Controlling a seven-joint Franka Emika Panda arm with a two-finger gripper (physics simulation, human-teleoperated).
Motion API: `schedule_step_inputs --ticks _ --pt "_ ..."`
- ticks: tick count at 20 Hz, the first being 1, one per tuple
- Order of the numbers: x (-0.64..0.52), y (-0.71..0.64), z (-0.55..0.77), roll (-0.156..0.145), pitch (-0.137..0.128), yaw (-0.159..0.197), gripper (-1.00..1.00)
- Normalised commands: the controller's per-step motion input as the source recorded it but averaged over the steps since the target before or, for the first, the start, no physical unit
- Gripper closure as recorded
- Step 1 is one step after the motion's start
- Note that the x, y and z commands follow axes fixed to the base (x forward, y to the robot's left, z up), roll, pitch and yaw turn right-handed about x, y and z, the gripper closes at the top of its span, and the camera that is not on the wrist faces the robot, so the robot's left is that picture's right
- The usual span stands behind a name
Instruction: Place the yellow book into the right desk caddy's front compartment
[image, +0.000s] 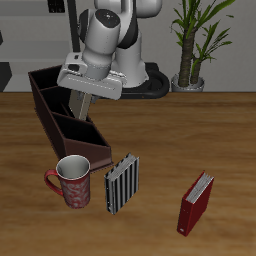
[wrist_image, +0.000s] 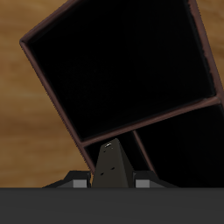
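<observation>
While gripping yellow book (image: 82, 104), arm over right desk caddy (image: 45, 98)

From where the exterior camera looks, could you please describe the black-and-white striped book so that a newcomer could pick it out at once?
Start at the long maroon-brown desk caddy under the robot arm. Follow it to its end nearest the table's front edge, where a patterned red mug stands. Just beside that mug, on the side towards the dark red book, is the black-and-white striped book. It alone has stripes.
</observation>
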Motion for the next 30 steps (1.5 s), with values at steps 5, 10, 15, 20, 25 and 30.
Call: schedule_step_inputs --ticks 5,10,15,20,25,30 --pt "0.03 -0.01 -0.18 -0.007 0.035 0.016 1.00" --pt "0.00 -0.02 -0.04 -0.020 0.014 -0.004 1.00" --pt "0.00 -0.08 -0.06 -0.005 0.045 -0.039 1.00" --pt "0.00 -0.14 -0.06 -0.033 0.064 -0.039 -1.00" --pt "0.02 -0.01 0.04 -0.019 -0.010 -0.028 -1.00" --pt "0.03 0.01 0.05 0.001 -0.005 -0.004 -1.00"
